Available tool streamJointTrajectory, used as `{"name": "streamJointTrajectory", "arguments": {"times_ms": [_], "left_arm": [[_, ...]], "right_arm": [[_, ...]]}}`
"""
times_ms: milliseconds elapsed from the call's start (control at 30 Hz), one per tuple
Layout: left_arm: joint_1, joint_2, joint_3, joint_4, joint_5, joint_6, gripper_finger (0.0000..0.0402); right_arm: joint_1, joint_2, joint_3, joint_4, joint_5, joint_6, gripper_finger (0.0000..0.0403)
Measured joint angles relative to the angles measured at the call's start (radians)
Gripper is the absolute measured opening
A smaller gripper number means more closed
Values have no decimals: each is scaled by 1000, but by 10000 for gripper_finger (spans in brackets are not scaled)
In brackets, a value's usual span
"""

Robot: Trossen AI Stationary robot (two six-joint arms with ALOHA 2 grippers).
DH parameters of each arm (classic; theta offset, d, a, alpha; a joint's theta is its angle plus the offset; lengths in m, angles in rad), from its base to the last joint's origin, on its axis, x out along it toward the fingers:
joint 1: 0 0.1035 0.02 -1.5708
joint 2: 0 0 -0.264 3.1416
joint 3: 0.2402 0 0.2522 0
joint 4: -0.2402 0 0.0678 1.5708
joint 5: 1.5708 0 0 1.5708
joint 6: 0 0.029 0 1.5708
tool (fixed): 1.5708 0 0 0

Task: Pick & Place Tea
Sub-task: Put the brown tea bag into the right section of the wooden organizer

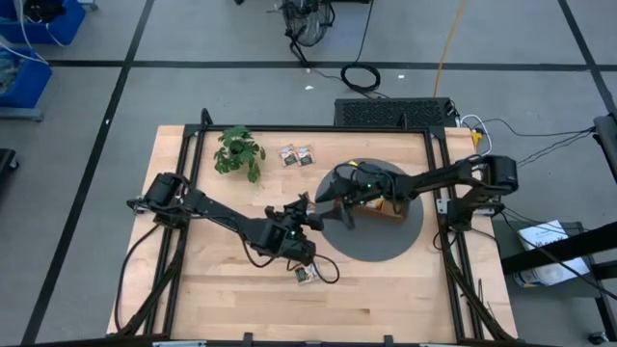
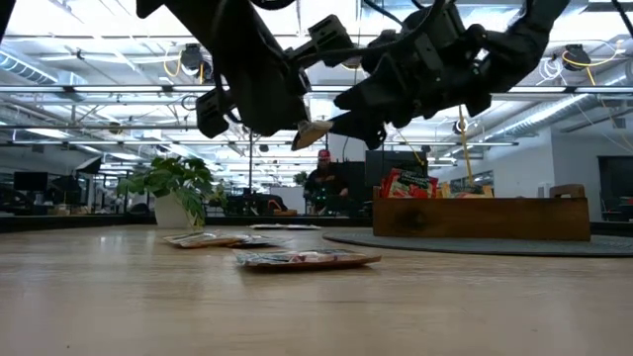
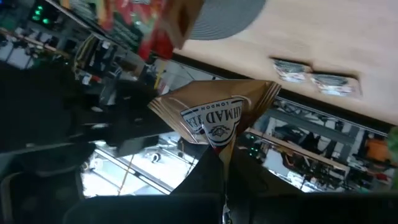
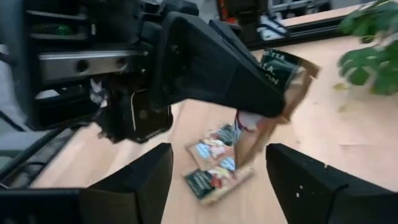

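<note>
High view: tray [image 1: 386, 209] sits on a round grey mat [image 1: 381, 231] at the table's right, already holding upright sachets, red and yellow tops showing in the low view [image 2: 410, 184]; judged partly filled. Still loose on the wood: a pair of sachets [image 1: 297, 154] near the plant [image 1: 237, 152], and at least two more [image 1: 307, 276] at the near side under the left arm. Left gripper [image 1: 307, 212] is clamped on a brown-gold sachet [image 3: 214, 115], held in the air just beside the mat's edge. Right gripper [image 4: 217, 180] hangs facing it with fingers spread wide, gripping nothing; looks like a hand-over about to happen, though that is a guess. Sachets are flat, thin, crimped paper squares, glossy print; tray is plain brown wood, straight-walled; table is pale butcher-block, matte
</note>
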Motion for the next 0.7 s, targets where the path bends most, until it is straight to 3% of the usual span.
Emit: {"name": "streamJointTrajectory", "arguments": {"times_ms": [233, 467, 700], "left_arm": [[-35, 0, 0, 158, 62, 80, 2], [-43, 0, 0, 159, 67, 79, 2], [-34, 0, 0, 157, 67, 62, 3]], "right_arm": [[-5, 80, 53, 34, -77, 33, 233], [-5, 96, 64, 41, -85, 32, 216], [-5, 95, 64, -1, -105, 44, 158]]}}
